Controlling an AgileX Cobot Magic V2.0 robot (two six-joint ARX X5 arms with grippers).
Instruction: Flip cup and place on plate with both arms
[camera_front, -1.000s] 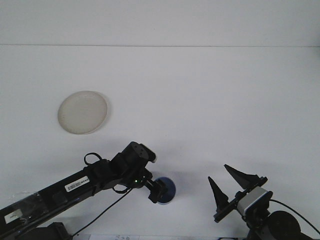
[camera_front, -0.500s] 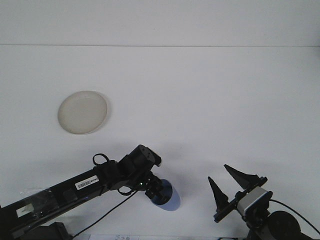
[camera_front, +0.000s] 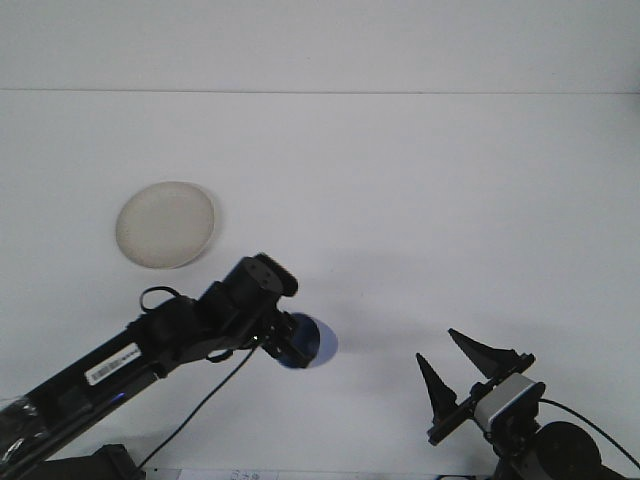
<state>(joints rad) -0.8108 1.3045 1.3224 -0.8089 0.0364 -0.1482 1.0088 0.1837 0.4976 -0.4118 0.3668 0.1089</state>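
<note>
White tabletop (camera_front: 400, 200) is filling almost the whole front view, and a pale wall is running along the top behind it. On the left part of the tabletop a round whitish plate (camera_front: 165, 224) is lying flat, with nothing on it.

From the lower left corner the left arm (camera_front: 150, 345) is reaching up and to the right over the surface. Its left end effector (camera_front: 285, 343) is clamped on a blue cup (camera_front: 310, 343), which is showing at the tip of the arm. The cup is lying tilted on its side rather than standing upright, and its rounded blue part is pointing to the right. It is hanging well apart from the plate, lower and to the right of it. The cup is hanging clear above the tabletop.

At the lower right corner the right end effector (camera_front: 458, 362) is resting low near the edge of the view, with a grey block below it. Its two dark pointed fingers (camera_front: 482, 351) are standing apart, and nothing is between them. It is staying well apart from the cup.
</note>
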